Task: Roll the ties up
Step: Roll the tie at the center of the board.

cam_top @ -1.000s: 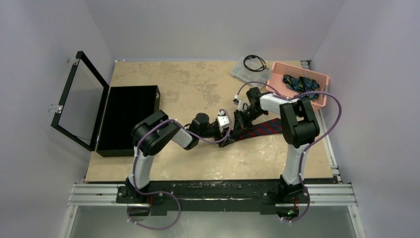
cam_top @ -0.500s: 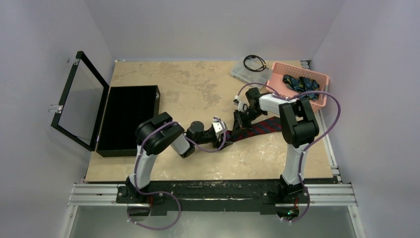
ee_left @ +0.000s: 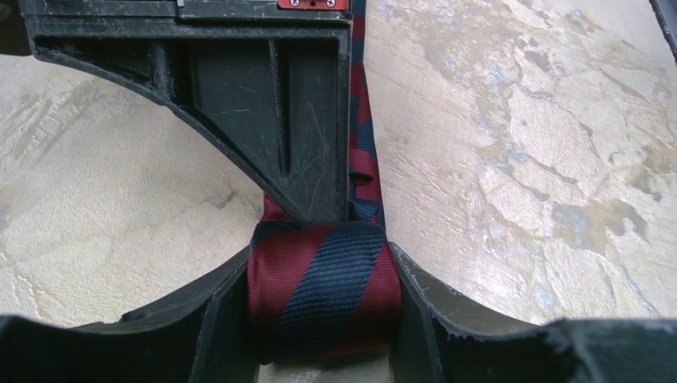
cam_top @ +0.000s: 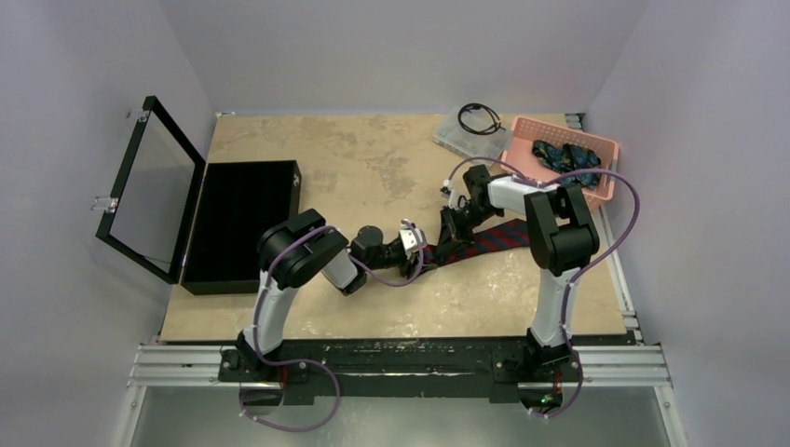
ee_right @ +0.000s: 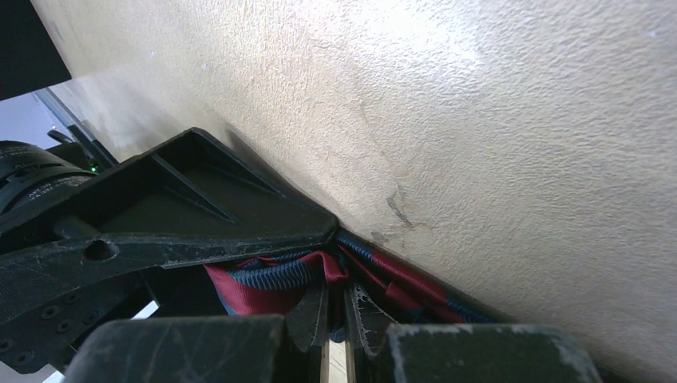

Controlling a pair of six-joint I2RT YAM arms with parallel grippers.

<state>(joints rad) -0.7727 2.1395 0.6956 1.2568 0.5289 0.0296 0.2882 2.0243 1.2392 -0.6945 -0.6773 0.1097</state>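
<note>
A maroon tie (cam_top: 496, 239) with navy diagonal stripes lies on the table, running from the right arm toward the middle. Its near end is a small roll (ee_left: 323, 287). My left gripper (cam_top: 426, 250) (ee_left: 323, 315) is shut on that roll, with a finger pressed against each side. My right gripper (cam_top: 448, 235) (ee_right: 335, 311) is shut, pinching a fold of the same tie (ee_right: 263, 291) at the roll. One of its fingers (ee_left: 275, 120) stands just behind the roll. More ties (cam_top: 564, 155), dark blue with teal-green pattern, lie in a pink basket (cam_top: 522, 142).
An open black case (cam_top: 238, 223) with its lid (cam_top: 149, 186) raised stands at the left. A clear plastic box (cam_top: 456, 138) holding a thin black coiled cable (cam_top: 479, 118) sits beside the basket at the back right. Purple cables loop from both arms.
My left gripper has drawn slightly leftward toward its base and its jaws have narrowed onto the tie's rolled end. The right arm has not moved.
</note>
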